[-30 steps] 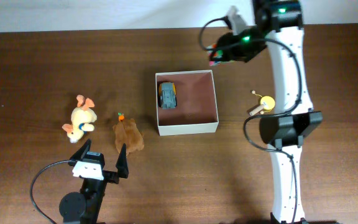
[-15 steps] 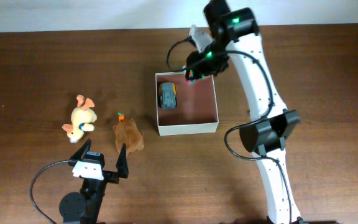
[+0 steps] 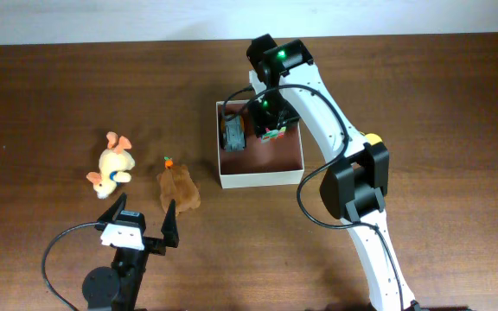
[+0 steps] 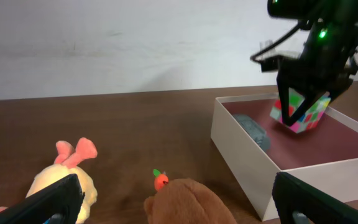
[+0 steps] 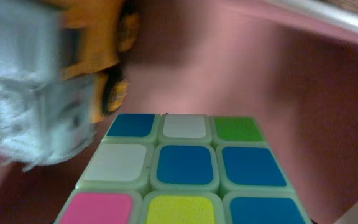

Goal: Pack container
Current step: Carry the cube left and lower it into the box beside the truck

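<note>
The container [image 3: 260, 179] is a shallow white-walled box with a pinkish-brown floor at mid-table. It also shows in the left wrist view [image 4: 241, 155] and the right wrist view [image 5: 291, 93]. A grey and orange toy truck [image 3: 233, 134] lies in its left part. My right gripper [image 3: 269, 121] is shut on a coloured puzzle cube [image 3: 273, 136] and holds it low inside the container, right of the truck [image 5: 55, 106]. The cube fills the lower middle of the right wrist view [image 5: 185, 168] and shows in the left wrist view [image 4: 300, 115]. My left gripper [image 3: 141, 226] is open and empty at the near edge, just before a brown plush [image 3: 178, 188].
A yellow plush with pink ears [image 3: 111, 166] lies left of the brown plush [image 4: 185, 202], which has a small orange carrot [image 4: 160, 180] at its far end. A small yellow toy [image 3: 373, 138] peeks out behind the right arm, right of the container.
My right gripper has swung left with the cube, from outside the container's back right corner to down inside it. The left arm has not moved.
</note>
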